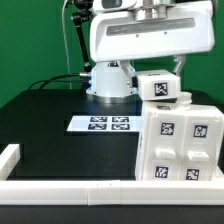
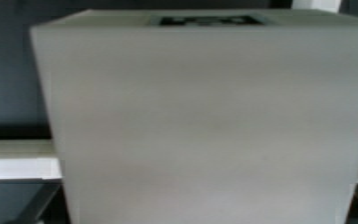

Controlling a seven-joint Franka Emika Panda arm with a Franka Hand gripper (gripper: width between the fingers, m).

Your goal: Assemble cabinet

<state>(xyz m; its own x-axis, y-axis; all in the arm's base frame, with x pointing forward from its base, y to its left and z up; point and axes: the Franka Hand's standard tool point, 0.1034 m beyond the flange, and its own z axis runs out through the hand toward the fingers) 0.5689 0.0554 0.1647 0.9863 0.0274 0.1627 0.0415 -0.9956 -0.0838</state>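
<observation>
The cabinet's large white body (image 1: 182, 148), with several tags on its faces, stands at the exterior view's right, near the front rail. A smaller white cabinet block (image 1: 160, 88) with a tag sits at the body's top left corner, held in my gripper (image 1: 164, 76). In the wrist view this block (image 2: 202, 120) fills nearly the whole picture, with a tag at its far end. A dark finger (image 2: 19, 205) shows at its edge. The jaws stand on either side of the block and seem shut on it; the fingertips are mostly hidden.
The marker board (image 1: 103, 124) lies flat on the black table at centre. The robot base (image 1: 110, 80) stands behind it. Low white border rails (image 1: 60, 186) run along the front and the left corner (image 1: 10, 158).
</observation>
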